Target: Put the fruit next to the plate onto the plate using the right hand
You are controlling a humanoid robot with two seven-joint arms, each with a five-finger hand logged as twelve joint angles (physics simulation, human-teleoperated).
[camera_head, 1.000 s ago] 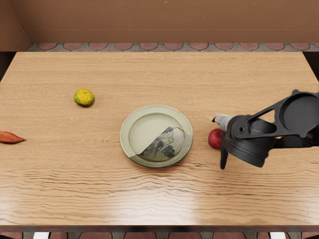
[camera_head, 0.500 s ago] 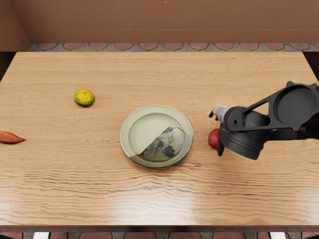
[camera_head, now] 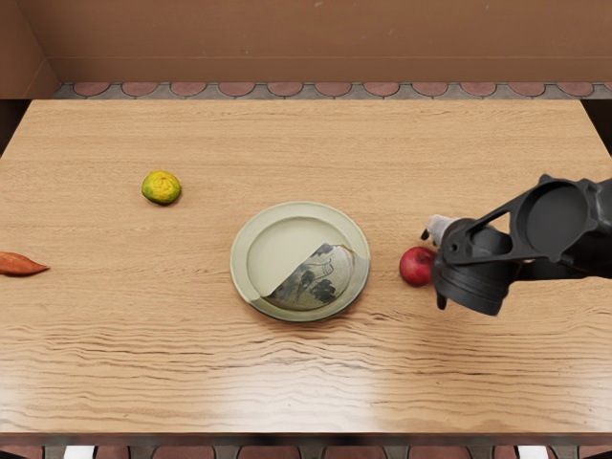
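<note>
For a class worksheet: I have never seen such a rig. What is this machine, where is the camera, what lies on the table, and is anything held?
This is a simulator's render from the robot's head, looking down on a wooden table. The dark arm from the right ends in the right hand, close beside a red fruit; whether it grips it cannot be seen. The fruit lies on the table just right of the plate. Farther left lie a yellow-green fruit and, at the edge, an orange-red object. The left arm is out of view.
</note>
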